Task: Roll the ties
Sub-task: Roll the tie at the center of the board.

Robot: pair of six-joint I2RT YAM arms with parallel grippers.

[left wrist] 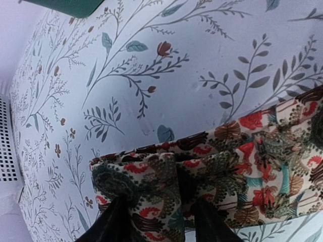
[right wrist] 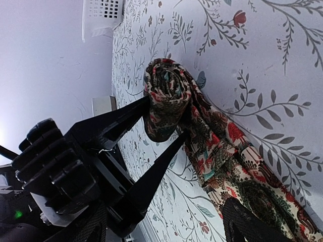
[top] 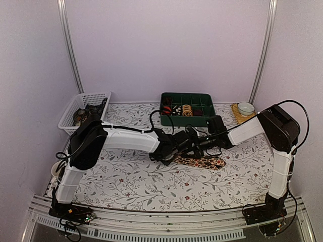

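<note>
- right now the tie (top: 202, 162) is lying on the flowered cloth (top: 126, 176) on the near side of the green tray (top: 186, 121). it is sitting close to the tray but not touching it, with its long axis running parallel to the tray's front wall.
- the rolled end (right wrist: 164, 101) is sitting opposite the tray's end on the left arm's side, and the flat tail (right wrist: 242, 171) is stretching toward the tray's other end.
- the left gripper (left wrist: 160, 201) is releasing that roll, with its two fingers opening around the bundle.
- the right gripper (top: 196, 145) is reaching in beside it, with one dark fingertip (right wrist: 247, 222) showing over the tail; it is standing wide open.
- judging from this, the coming turn is depending on the roll travelling along the tail, parallel to the tray. the left arm is sitting nearer the roll and the right arm nearer the loose length.
</note>
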